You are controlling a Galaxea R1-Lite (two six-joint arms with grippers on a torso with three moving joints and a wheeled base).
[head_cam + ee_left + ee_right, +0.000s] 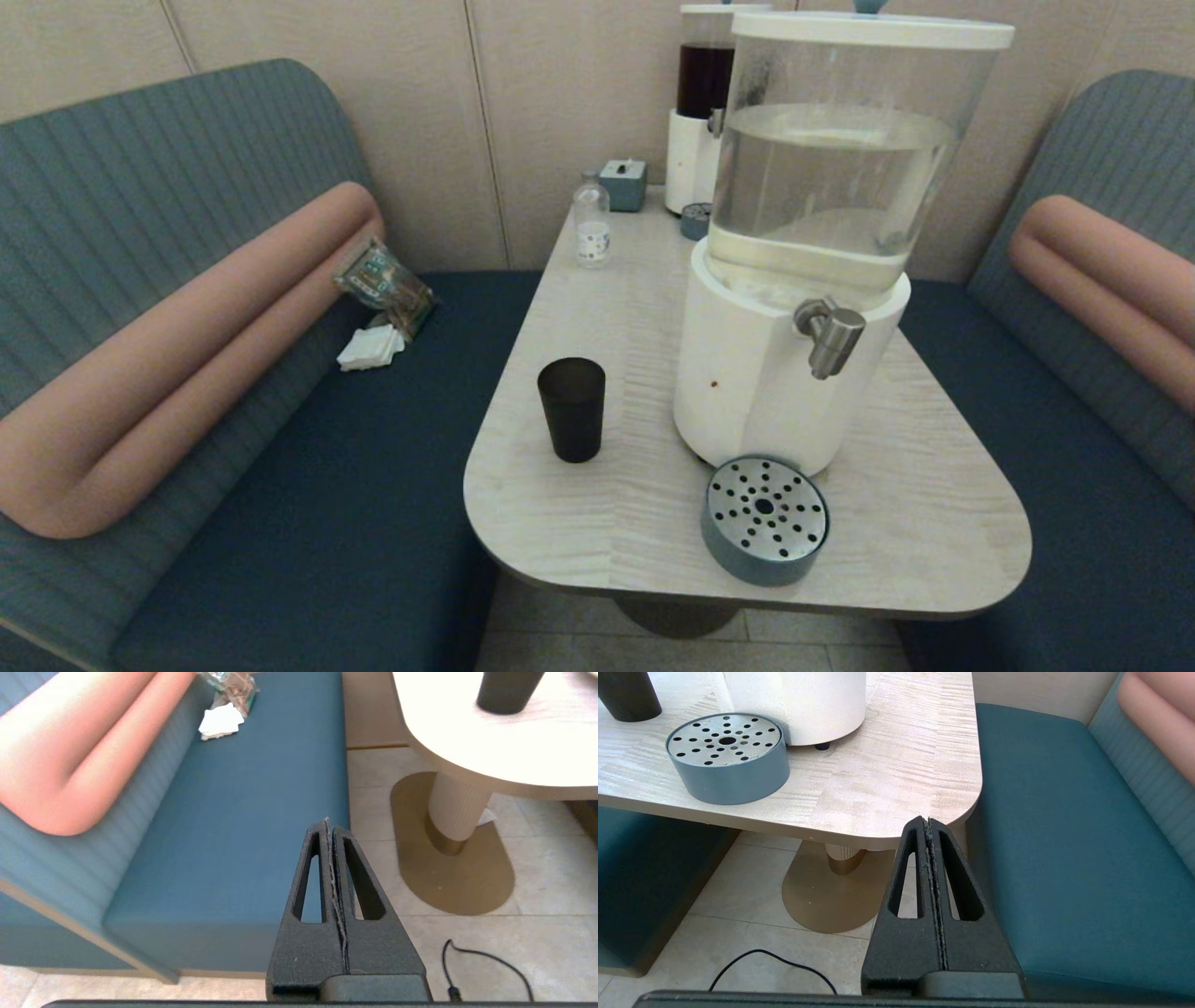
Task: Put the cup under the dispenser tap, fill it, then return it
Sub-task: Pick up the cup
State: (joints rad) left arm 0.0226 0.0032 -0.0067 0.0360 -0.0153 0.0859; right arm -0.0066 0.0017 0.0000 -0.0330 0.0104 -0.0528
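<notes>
The dark tapered cup (571, 409) stands upright on the pale wooden table (579, 523), left of the big clear-tank dispenser (803, 280). Its base also shows in the left wrist view as the cup (507, 693) and in the right wrist view as the cup (627, 697). The silver dispenser tap (829, 336) juts from the white base, above the round perforated drip tray (765, 519), the drip tray (727, 756). Neither arm shows in the head view. My left gripper (329, 823) hangs shut and empty over the bench edge, below the table. My right gripper (927, 821) is shut and empty below the table's near right corner.
A small clear bottle (591, 227), a blue box (624, 183) and a slim dark-liquid dispenser (702, 112) stand at the table's far end. White napkins (371, 347) and a packet (385, 280) lie on the left bench. A black cable (775, 963) runs across the floor tiles.
</notes>
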